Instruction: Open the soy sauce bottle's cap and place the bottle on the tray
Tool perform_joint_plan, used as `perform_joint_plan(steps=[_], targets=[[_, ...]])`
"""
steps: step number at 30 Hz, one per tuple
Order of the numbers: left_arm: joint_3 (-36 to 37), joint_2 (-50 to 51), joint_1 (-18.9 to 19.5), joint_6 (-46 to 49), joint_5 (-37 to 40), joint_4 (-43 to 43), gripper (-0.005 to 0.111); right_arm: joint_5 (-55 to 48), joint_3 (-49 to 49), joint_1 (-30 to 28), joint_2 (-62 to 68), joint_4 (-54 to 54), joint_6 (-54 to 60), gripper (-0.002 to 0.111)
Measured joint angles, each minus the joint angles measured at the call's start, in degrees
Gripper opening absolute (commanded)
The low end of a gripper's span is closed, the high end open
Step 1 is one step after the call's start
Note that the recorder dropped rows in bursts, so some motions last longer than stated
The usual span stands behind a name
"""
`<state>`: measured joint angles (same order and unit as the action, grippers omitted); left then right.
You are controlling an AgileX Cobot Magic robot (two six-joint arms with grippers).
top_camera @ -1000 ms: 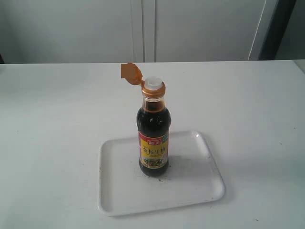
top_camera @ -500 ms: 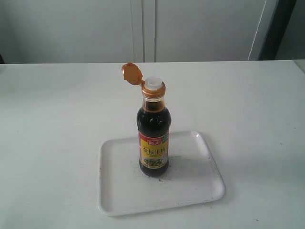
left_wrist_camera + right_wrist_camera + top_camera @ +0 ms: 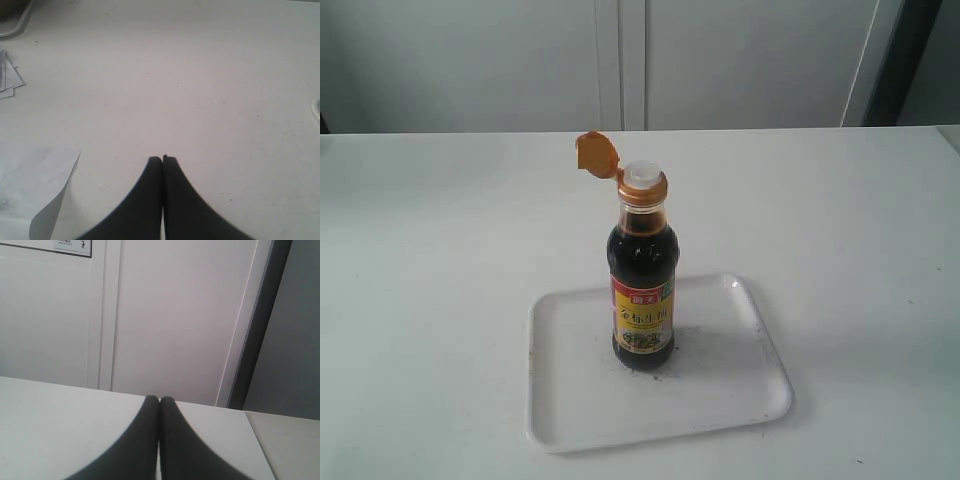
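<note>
The soy sauce bottle (image 3: pixel 641 285) stands upright on the white tray (image 3: pixel 720 395) in the exterior view, dark liquid inside and its red and yellow label facing me. Its copper-orange cap (image 3: pixel 597 153) is flipped back to the left on its hinge, baring the white pour spout (image 3: pixel 642 176). Neither arm shows in the exterior view. My left gripper (image 3: pixel 162 159) is shut with nothing between its black fingers, over bare table. My right gripper (image 3: pixel 159 399) is also shut and empty, pointing across the table toward the wall. The bottle does not show in either wrist view, and only a bit of the tray's rim shows at the right edge of the left one.
The white table (image 3: pixel 440 260) spreads around the tray on all sides. Loose sheets of paper (image 3: pixel 30 190) and small cards (image 3: pixel 9 80) lie on the table in the left wrist view. A white panelled wall (image 3: pixel 165 315) and a dark post (image 3: pixel 257 335) stand behind the table.
The open cap has swung slightly on its hinge and settled; the bottle and tray have not moved.
</note>
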<state>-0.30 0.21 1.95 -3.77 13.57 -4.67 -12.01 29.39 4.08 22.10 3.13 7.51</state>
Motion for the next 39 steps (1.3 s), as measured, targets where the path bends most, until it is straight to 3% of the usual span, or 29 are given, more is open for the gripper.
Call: perform_joint_plan(steps=[19, 39], targets=[[0.00, 0.00, 0.00, 0.00, 0.00, 0.00, 0.000, -0.30, -2.17, 0.00, -0.14, 0.00, 0.00, 0.000], [0.00, 0.00, 0.00, 0.00, 0.00, 0.00, 0.000, -0.77, -17.11, 0.00, -15.00, -0.11, -0.96, 0.000]])
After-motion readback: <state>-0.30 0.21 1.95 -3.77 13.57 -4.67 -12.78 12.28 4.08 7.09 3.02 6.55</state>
